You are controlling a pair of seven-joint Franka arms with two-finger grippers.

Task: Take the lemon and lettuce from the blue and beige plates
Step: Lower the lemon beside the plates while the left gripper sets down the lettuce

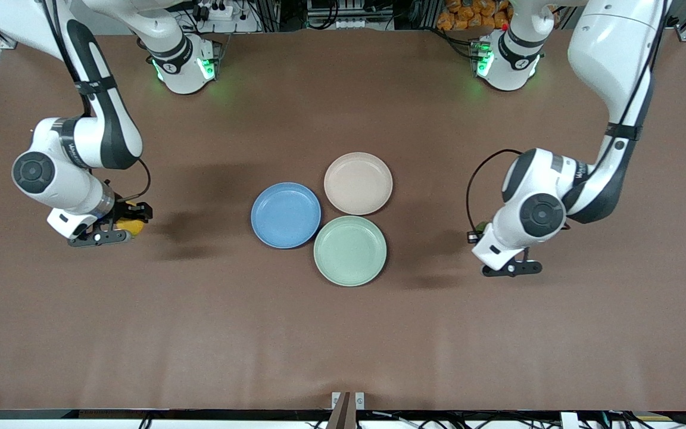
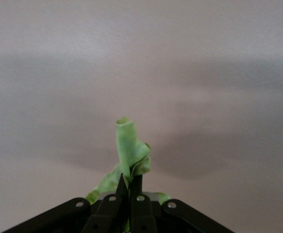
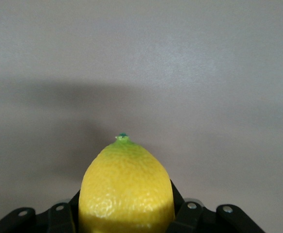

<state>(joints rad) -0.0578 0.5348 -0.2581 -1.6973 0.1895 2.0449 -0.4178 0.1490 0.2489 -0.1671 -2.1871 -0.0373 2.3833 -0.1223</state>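
The right gripper (image 1: 118, 228) hangs over bare table (image 1: 343, 333) toward the right arm's end, well apart from the plates, its fingers clamped on either side of the lemon (image 3: 127, 189), whose green-tipped point juts out past the fingertips. The left gripper (image 1: 501, 253) is over the table toward the left arm's end, its fingers (image 2: 135, 187) pressed nearly together on a strip of lettuce (image 2: 129, 153) that sticks up from between them. The blue plate (image 1: 286, 215), beige plate (image 1: 358, 183) and green plate (image 1: 350, 250) sit clustered mid-table, touching or nearly touching, between the two grippers.
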